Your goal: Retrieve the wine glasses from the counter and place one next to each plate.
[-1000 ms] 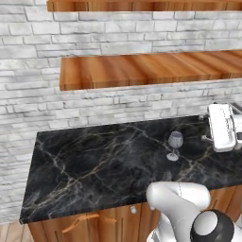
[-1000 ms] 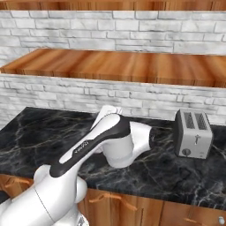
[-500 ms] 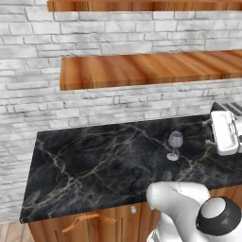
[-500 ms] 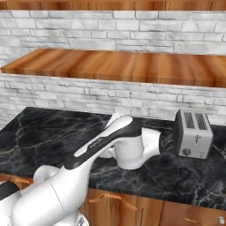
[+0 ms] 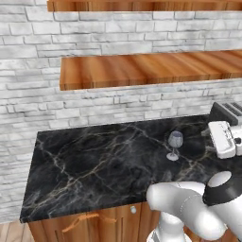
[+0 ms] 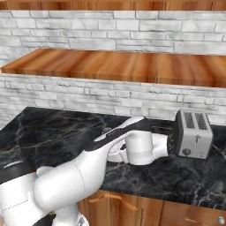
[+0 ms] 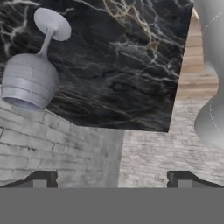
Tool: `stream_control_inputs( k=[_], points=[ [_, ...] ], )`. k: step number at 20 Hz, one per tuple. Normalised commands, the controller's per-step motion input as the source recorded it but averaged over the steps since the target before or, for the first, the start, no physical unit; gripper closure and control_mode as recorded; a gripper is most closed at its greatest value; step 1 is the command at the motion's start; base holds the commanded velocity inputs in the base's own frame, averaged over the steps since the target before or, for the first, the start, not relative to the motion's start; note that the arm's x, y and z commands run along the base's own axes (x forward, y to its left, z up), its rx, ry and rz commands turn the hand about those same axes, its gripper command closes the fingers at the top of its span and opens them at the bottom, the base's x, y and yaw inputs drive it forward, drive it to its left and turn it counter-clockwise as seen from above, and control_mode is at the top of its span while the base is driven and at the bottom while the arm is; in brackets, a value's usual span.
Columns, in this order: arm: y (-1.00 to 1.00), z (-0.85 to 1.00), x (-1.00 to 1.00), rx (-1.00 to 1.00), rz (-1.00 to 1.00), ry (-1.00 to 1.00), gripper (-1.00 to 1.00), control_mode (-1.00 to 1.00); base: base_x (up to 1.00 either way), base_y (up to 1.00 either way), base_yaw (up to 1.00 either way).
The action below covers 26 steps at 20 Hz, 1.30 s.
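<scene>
Arm [image 6: 88, 172]: glossy white rounded link shells, with dark grey to black bands at the joints and a black stripe along one link. Fingers [image 7: 40, 179]: small, dark, square-tipped, each carrying a pale grey pad face.

toaster [image 6: 193, 134]: silver, upright, far right | wooden shelves [image 5: 151, 67]: on white brick wall [image 5: 28, 101]

A wine glass [image 5: 174, 144] stands on the counter [image 5: 94, 165], left of the toaster [image 6: 193, 133], beneath two shelves [image 5: 146, 68].
</scene>
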Motion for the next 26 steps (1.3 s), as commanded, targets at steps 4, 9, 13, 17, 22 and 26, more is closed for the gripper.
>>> stream_control_inputs(
  k=[4,9,13,17,22,26],
  points=[
    [-0.13,-0.41,0.49,-0.01,0.0,0.2,-1.0,-1.0,0.0,0.0,0.0],
    [-0.01,-0.21,0.45,0.0,0.0,0.1,-1.0,-1.0,0.0,0.0,0.0],
    [0.0,-0.46,0.45,-0.05,0.0,0.0,-1.0,-1.0,0.0,0.0,0.0],
    [0.0,-0.45,0.33,-0.03,0.0,0.0,-1.0,-1.0,0.0,0.0,0.0],
    [-0.05,-0.32,0.28,0.0,0.0,0.0,-1.0,-1.0,0.0,0.0,0.0],
    [0.0,-0.35,0.25,0.0,0.0,0.09,-1.0,-1.0,0.0,0.0,0.0]
  ],
)
